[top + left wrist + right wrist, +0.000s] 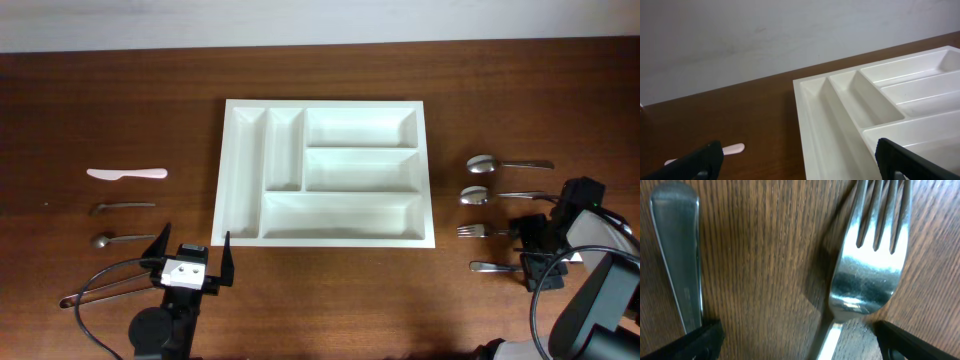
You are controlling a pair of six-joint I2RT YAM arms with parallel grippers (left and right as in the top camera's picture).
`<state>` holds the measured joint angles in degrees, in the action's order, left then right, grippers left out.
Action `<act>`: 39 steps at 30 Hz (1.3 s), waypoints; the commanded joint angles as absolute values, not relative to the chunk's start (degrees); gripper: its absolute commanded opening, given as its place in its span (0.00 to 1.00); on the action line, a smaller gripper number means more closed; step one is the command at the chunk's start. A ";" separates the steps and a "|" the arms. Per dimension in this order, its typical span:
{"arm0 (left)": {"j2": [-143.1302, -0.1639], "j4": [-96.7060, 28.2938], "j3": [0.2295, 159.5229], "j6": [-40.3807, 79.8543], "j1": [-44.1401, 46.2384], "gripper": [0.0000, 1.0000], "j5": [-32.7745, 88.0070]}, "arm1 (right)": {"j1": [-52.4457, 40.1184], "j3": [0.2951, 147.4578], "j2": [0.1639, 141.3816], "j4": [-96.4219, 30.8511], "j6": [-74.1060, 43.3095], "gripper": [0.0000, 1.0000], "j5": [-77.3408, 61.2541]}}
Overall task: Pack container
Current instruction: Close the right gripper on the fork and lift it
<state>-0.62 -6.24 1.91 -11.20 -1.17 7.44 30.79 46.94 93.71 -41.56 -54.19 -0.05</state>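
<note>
The white five-compartment container lies at the table's middle with nothing in it. It also shows in the left wrist view. My left gripper is open and empty, just in front of the container's near left corner, and its fingers show in the left wrist view. My right gripper is open and low over the table at the right. In the right wrist view its fingers straddle the neck of a metal fork, apart from it. The fork points left.
Two metal spoons lie behind the fork, and another metal utensil lies in front of it. At the left lie a pale pink plastic knife, a metal utensil and a spoon.
</note>
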 commanded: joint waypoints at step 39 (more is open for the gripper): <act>-0.30 -6.24 1.58 -12.10 -1.52 0.99 7.22 | 30.83 43.83 96.03 -48.05 -51.11 0.04 8.47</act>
<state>-0.62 -6.24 1.91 -11.20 -1.17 7.44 30.70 46.50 93.43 -47.64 -53.15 3.14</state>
